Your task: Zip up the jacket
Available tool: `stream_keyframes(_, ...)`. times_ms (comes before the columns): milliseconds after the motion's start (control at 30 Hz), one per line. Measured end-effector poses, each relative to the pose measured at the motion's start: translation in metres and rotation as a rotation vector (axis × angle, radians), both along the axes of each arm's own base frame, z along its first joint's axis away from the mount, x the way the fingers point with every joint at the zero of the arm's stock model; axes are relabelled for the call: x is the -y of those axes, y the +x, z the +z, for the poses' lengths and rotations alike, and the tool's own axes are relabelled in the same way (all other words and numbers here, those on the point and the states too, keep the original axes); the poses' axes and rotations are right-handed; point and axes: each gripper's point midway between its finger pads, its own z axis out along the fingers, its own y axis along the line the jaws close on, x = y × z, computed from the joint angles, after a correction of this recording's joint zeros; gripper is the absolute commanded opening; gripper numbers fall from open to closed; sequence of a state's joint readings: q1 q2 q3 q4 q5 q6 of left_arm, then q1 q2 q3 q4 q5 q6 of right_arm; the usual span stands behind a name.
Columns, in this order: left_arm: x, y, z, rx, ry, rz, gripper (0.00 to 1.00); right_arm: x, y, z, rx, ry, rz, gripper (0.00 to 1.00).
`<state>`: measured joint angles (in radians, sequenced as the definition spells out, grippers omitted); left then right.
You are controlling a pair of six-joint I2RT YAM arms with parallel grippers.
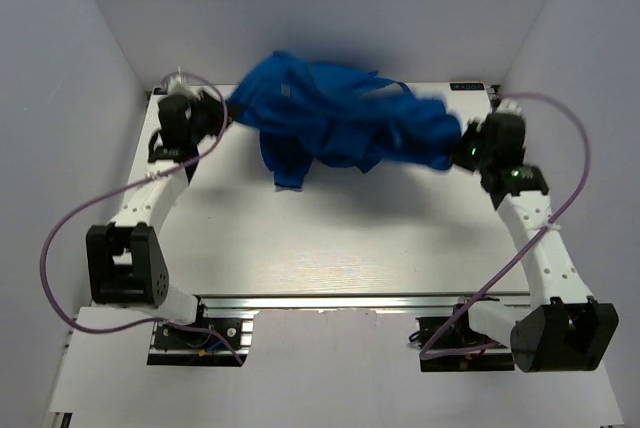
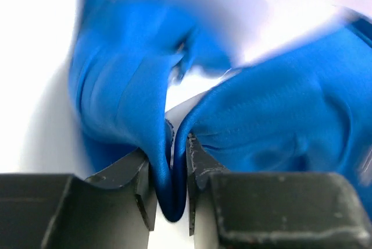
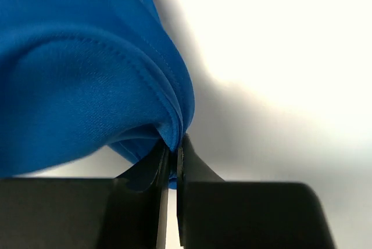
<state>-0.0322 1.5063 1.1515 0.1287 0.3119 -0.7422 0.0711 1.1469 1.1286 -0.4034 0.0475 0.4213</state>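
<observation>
Both of my pincers are on the jacket (image 1: 340, 128). It hangs bunched between them along the far edge of the bench (image 1: 330, 248), with one tail drooping toward mid-bench. Left pincer (image 2: 171, 188), near the far-left corner: jaws a narrow gap apart with a doubled fold of blue cloth filling it and cloth against both fingers. I read it as a hold, but how firm I can't tell. Right pincer (image 3: 173, 164), near the far-right corner: jaws all but touching, nipped on a thin stitched hem. No zipper, pull or collar shows in any view, so my judgement is that I'm in the spread-out step, not zipping yet. To do it well, keep the tension even, bring both ends toward the near edge and lower together so the cloth lands flat rather than in a heap. Don't tug hard, because the right hold is only on the hem lip and could slip. For room, the centre and near half of the bench are bare wood, so there's plenty of space there. The enclosure walls (image 1: 90, 78) sit close on the left, right and far sides, so my travel goes inward and nearward only.
</observation>
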Motion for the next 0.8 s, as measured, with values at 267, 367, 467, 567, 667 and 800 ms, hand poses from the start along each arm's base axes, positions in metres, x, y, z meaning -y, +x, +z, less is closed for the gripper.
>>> stream_keyframes(267, -0.038, -0.143, -0.201, -0.714, -0.001, 0.312, 0.98, -0.008, -0.097, -0.152, -0.513, 0.039, 0.037, 0.12)
stream_keyframes(367, -0.051, -0.157, -0.202, -0.764, 0.017, 0.394, 0.98, -0.008, -0.096, -0.152, -0.524, 0.038, 0.041, 0.16)
stream_keyframes(467, -0.057, -0.148, -0.179, -0.726, 0.047, 0.414, 0.98, -0.009, -0.083, -0.154, -0.551, 0.034, 0.044, 0.26)
stream_keyframes(567, -0.059, -0.129, -0.147, -0.644, 0.078, 0.392, 0.98, -0.007, -0.065, -0.158, -0.581, 0.019, 0.038, 0.32)
stream_keyframes(667, -0.054, -0.114, -0.123, -0.576, 0.112, 0.33, 0.98, -0.002, -0.04, -0.162, -0.599, -0.015, 0.013, 0.28)
stream_keyframes(800, -0.03, -0.102, -0.123, -0.562, 0.152, 0.157, 0.98, 0.001, 0.0, -0.162, -0.595, -0.039, -0.002, 0.32)
